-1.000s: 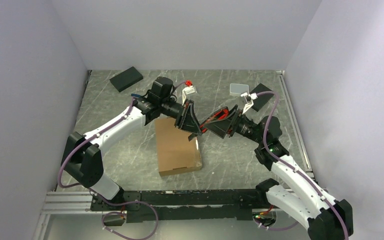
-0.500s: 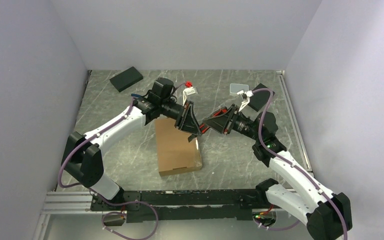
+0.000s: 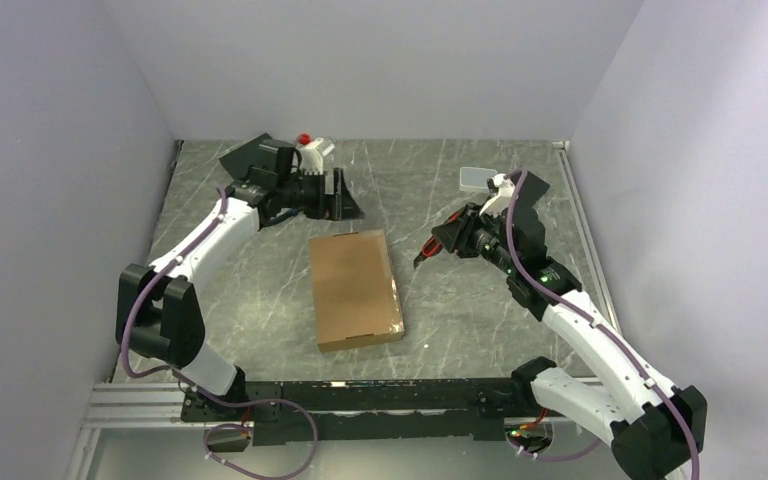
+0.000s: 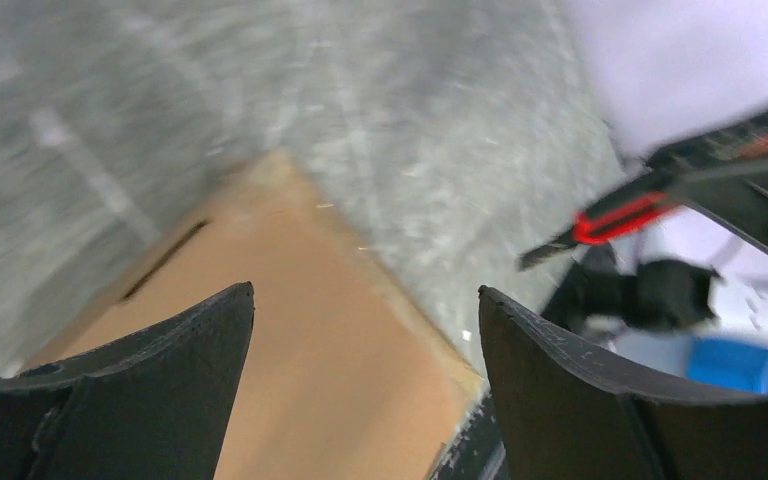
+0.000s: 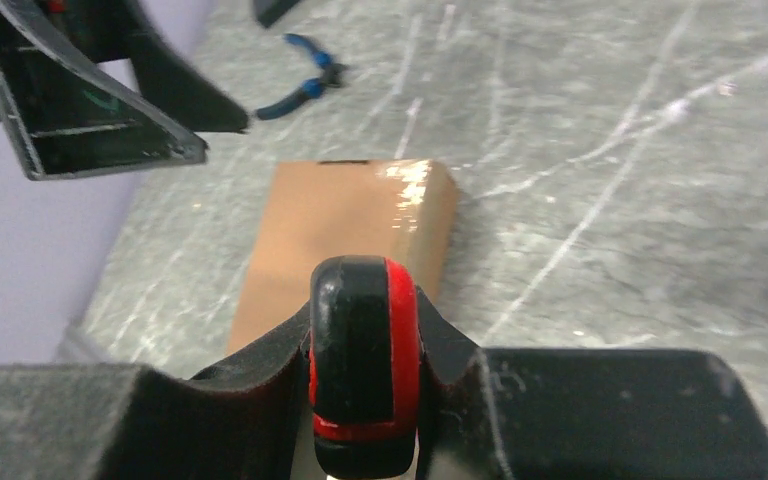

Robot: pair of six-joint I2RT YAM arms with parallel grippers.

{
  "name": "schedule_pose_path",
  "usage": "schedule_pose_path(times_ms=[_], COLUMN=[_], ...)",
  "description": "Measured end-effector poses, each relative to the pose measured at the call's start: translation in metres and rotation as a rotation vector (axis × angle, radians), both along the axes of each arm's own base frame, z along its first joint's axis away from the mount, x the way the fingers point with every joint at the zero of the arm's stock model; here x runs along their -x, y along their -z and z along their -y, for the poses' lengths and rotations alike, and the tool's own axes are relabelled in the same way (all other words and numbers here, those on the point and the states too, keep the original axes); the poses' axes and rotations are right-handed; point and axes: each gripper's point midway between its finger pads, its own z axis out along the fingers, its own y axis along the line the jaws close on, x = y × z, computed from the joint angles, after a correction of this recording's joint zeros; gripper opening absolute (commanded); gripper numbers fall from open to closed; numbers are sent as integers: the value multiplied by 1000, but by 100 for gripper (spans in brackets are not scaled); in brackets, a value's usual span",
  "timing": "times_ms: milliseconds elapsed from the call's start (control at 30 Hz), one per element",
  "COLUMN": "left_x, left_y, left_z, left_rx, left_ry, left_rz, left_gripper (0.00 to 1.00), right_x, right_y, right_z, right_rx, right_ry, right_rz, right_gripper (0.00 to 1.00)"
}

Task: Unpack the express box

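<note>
The express box (image 3: 355, 288), a flat brown cardboard mailer, lies closed in the middle of the table; it also shows as box (image 4: 290, 340) and box (image 5: 345, 225). My left gripper (image 3: 348, 205) hovers near the box's far edge, open and empty, gripper (image 4: 365, 290) with the box seen between its jaws. My right gripper (image 3: 438, 243) hangs to the right of the box's far end. It is shut on a red-and-black tool (image 5: 365, 370), whose thin tip (image 3: 422, 258) points toward the box.
A black block (image 3: 245, 155) lies at the back left, partly behind the left arm. Another black block (image 3: 530, 195) and a white-grey case (image 3: 477, 178) lie at the back right. Blue-handled pliers (image 5: 305, 82) rest on the table beyond the box. Walls enclose three sides.
The grippers met over the box's far right edge. Since then the left has opened and swung away to the back left, and the right has shut on the tool and pulled back right.
</note>
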Motion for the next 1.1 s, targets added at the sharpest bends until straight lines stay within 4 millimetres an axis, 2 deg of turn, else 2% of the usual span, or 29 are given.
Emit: schedule_pose_path(times_ms=[100, 167, 267, 367, 467, 600, 833, 933, 1100], left_x=[-22, -19, 11, 43, 61, 76, 104, 106, 107], left_y=[20, 30, 50, 60, 66, 82, 113, 115, 111], left_z=[-33, -47, -68, -81, -83, -84, -76, -74, -76], left_rx=[-89, -114, -129, -103, -77, -73, -31, -25, -61], left_ry=[-206, -291, -396, -456, -480, -495, -475, -473, -481], left_rz=[-72, -106, -188, -255, -312, -387, -546, -564, -550], left_gripper=[89, 92, 94, 95, 96, 95, 90, 91, 91], right_x=[-9, -16, -23, -32, -40, -54, -83, -93, -104], right_y=[9, 12, 13, 21, 29, 31, 20, 19, 32], right_z=[9, 11, 6, -4, -17, -39, -68, -77, -87], right_rx=[66, 114, 170, 238, 297, 329, 303, 279, 290], right_ry=[65, 105, 134, 158, 168, 164, 156, 163, 163], right_rz=[-23, -24, -4, 27, 62, 131, 188, 202, 190], right_gripper=[0, 0, 0, 0, 0, 0, 0, 0, 0])
